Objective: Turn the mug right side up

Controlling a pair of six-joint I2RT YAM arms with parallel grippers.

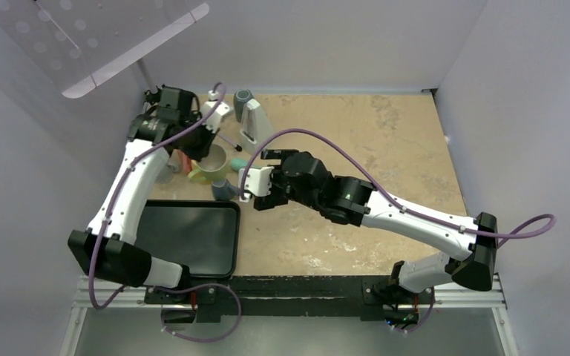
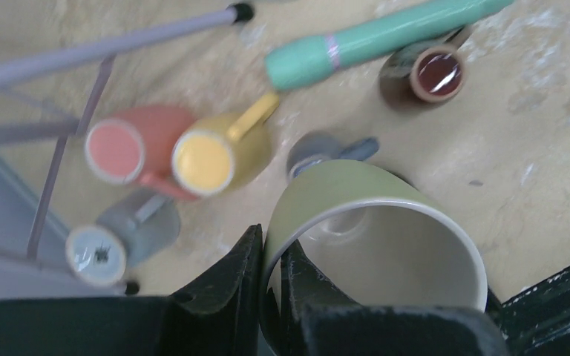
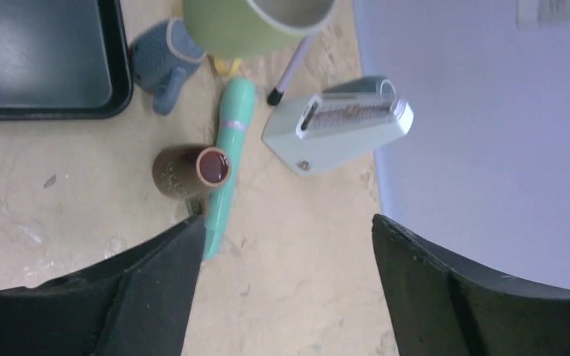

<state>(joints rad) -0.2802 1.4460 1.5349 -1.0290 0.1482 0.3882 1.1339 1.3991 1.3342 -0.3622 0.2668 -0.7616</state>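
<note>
The green mug (image 2: 341,189) with a cream inside is gripped by its rim in my left gripper (image 2: 271,285), one finger outside the wall and one inside. In the top view the mug (image 1: 214,159) hangs at the back left under the left gripper (image 1: 208,147), its mouth facing up and tilted. It shows at the top of the right wrist view (image 3: 245,26), raised off the table. My right gripper (image 3: 286,297) is open and empty over the brown cup and the end of the teal tube, just right of the mug in the top view (image 1: 256,182).
Under and beside the mug lie a pink cup (image 2: 130,148), a yellow cup (image 2: 219,152), a grey cup (image 2: 122,237), a small blue mug (image 3: 167,55), a teal tube (image 3: 226,156) and a brown cup (image 3: 189,170). A white device (image 3: 341,130) stands behind. A black tray (image 1: 185,237) sits front left.
</note>
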